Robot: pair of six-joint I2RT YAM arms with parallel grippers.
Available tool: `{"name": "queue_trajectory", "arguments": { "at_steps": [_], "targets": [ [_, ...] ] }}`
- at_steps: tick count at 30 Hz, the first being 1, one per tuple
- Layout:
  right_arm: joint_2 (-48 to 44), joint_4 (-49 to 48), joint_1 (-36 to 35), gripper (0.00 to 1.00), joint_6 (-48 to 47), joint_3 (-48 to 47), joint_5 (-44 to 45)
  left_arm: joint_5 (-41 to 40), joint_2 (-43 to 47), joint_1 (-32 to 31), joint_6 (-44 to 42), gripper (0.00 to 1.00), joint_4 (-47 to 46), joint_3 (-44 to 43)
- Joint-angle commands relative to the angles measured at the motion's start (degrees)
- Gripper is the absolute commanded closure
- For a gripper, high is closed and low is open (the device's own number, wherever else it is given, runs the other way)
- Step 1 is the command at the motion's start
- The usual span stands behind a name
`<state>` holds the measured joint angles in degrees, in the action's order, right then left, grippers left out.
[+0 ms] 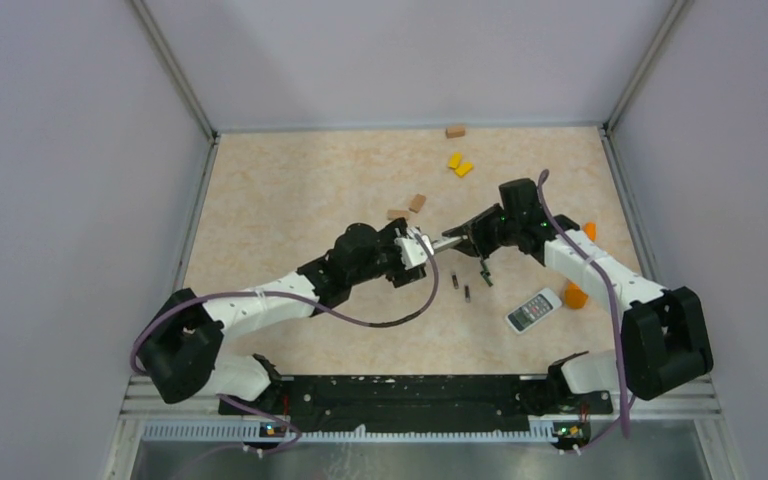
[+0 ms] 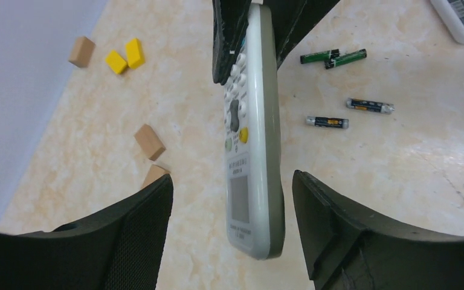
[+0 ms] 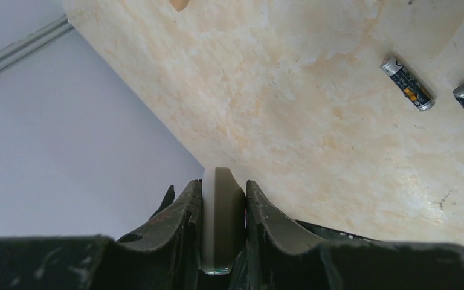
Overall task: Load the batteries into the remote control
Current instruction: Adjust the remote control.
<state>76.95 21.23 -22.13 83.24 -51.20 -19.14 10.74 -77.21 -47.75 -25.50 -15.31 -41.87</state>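
Note:
A white remote control (image 2: 251, 133) hangs in the air, buttons facing left in the left wrist view. My right gripper (image 3: 222, 184) is shut on its far end, clamping it edge-on. My left gripper (image 2: 232, 178) is open, a finger on each side of the remote's near end, touching neither side. In the top view the two grippers meet mid-table, left (image 1: 418, 247) and right (image 1: 457, 238). Several dark batteries lie loose on the table below: a pair (image 2: 319, 57) (image 2: 345, 58) and two more (image 2: 370, 106) (image 2: 327, 121), also batteries (image 1: 454, 282).
A second white remote (image 1: 533, 310) lies right of the batteries. Brown blocks (image 1: 417, 202) (image 1: 455, 131) and yellow blocks (image 1: 459, 164) sit farther back. Orange pieces (image 1: 575, 295) lie by the right arm. Grey walls enclose the table on three sides.

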Motion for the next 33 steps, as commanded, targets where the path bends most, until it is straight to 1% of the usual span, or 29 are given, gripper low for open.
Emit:
{"name": "queue_trajectory", "arguments": {
  "at_steps": [1, 3, 5, 8, 12, 14, 15, 17, 18, 19, 20, 21, 23, 24, 27, 29, 31, 33],
  "targets": [
    [1.49, 4.11, -0.89, 1.0, 2.86, -5.37, 0.74, -3.46, -2.11, -1.45, -9.36, 0.26, -12.18, 0.77],
    [1.64, 3.52, -0.95, 1.0, 2.93, -5.27, 0.55, -1.98, -3.38, -2.26, -11.55, 0.29, -11.35, -0.07],
    [1.57, 3.19, -0.98, 1.0, 3.35, -4.92, 0.8, -3.02, -5.06, -3.54, -13.46, 0.36, -12.09, -0.24],
    [1.36, 3.23, -1.04, 1.0, 3.92, -4.53, 1.49, -4.36, -6.82, -4.02, -14.64, 0.53, -14.06, 0.15],
    [1.8, 3.43, -1.04, 1.0, 3.82, -4.49, 1.47, -4.98, -7.21, -4.02, -13.97, 0.67, -13.52, 0.28],
    [1.99, 2.72, -1.06, 1.0, 3.1, -4.4, 1.58, -5.71, -7.15, -4.02, -12.95, 0.78, -13.28, 0.47],
    [2.21, 2.11, -1.06, 0.97, 2.41, -4.46, 1.67, -5.74, -6.99, -4.02, -12.07, 0.84, -13.19, 0.49],
    [2.68, 0.89, -1.04, 0.68, -0.35, -4.59, 1.69, -5.82, -6.73, -3.89, -9.73, 0.94, -12.12, 0.12],
    [2.81, -0.58, -1.01, 0.48, -2.47, -4.51, 1.59, -5.67, -6.56, -3.66, -7.99, 0.96, -11.09, -0.55],
    [3.09, -2.01, -1.01, 0.33, -4.57, -4.46, 1.19, -4.91, -6.49, -3.21, -5.43, 0.98, -9.15, -1.47],
    [3.45, -2.79, -0.88, 0.26, -7.31, -4.7, 0.52, -3.32, -6.51, -2.44, -2.5, 0.99, -6.9, -2.75],
    [3.76, -3.87, -0.76, 0.22, -11.45, -5.52, -0.05, -2.0, -6.72, -1.56, 0.78, 1.0, -4.02, -4.38],
    [4.22, -3.53, -0.73, 0.19, -18.62, -6.94, -0.53, -0.44, -7.42, 0.26, 8.0, 1.0, 1.05, -7.36],
    [4.25, -3.9, -0.65, 0.18, -21.73, -7.06, -1.17, -0.41, -7.58, 1.13, 10.62, 1.0, 1.66, -8.45],
    [2.42, -11.17, -0.02, 0.18, -28.99, -4.54, -5.25, 1.44, -7.32, 3.57, 17.68, 1.0, 3.45, -9.89],
    [0.23, -18.12, 0.28, 0.18, -32.94, -1.42, -6.6, 3.64, -7.1, 5.89, 23.31, 1.0, 7.05, -12.41],
    [-2.38, -25.86, 0.33, 0.17, -36.16, 1.54, -7.23, 9.43, -6.84, 8.75, 28.03, 1.0, 11.31, -14.82],
    [-5.29, -30.88, 0.27, 0.16, -39.96, 3.77, -7.59, 18.35, -5.5, 11.37, 30.72, 0.99, 13.08, -15.28]
  ]
}}
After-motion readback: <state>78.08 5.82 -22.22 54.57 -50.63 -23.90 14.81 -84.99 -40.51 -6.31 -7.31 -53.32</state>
